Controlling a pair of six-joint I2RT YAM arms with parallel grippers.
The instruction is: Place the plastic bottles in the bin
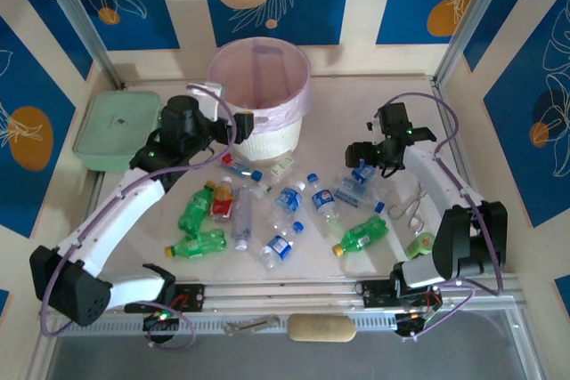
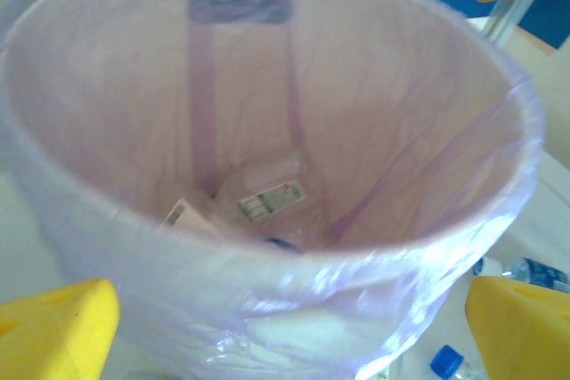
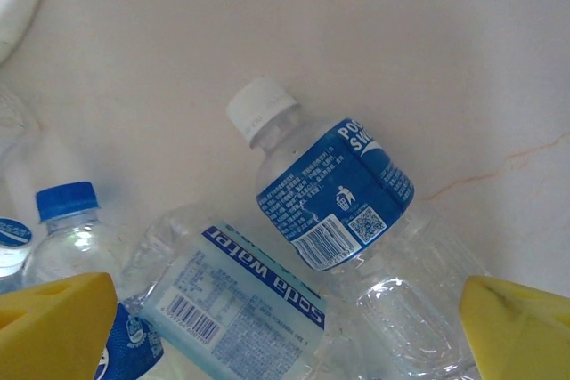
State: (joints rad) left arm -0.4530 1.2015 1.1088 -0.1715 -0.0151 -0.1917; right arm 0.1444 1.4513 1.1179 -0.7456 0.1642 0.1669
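Right tool (image 3: 285,327) is hovering wide, empty, over white-capped bottle (image 3: 329,193); left tool (image 2: 285,331) is gaping empty above bin (image 2: 401,131). Few bottles (image 2: 267,198) are lying inside; roughly 12 are waiting on worktop (image 1: 343,113).

Left wrist view: bin (image 2: 178,246) rim runs out of frame at left and top. Contents at its bottom are blurred: a labelled item (image 2: 270,200), print unreadable, and a blue cap (image 2: 283,243) half hidden behind the near rim. Left gripper (image 2: 289,344): both yellow pads (image 2: 53,331) cut by the lower edge. Right wrist view: white-capped bottle (image 3: 334,193) loses its base and soda-water bottle (image 3: 240,304) its neck at the bottom edge. Blue-capped bottle (image 3: 71,229) sits partly behind a pad of the right gripper (image 3: 285,344). Top view: tan oblong (image 1: 322,327) on the near rail, unidentifiable.
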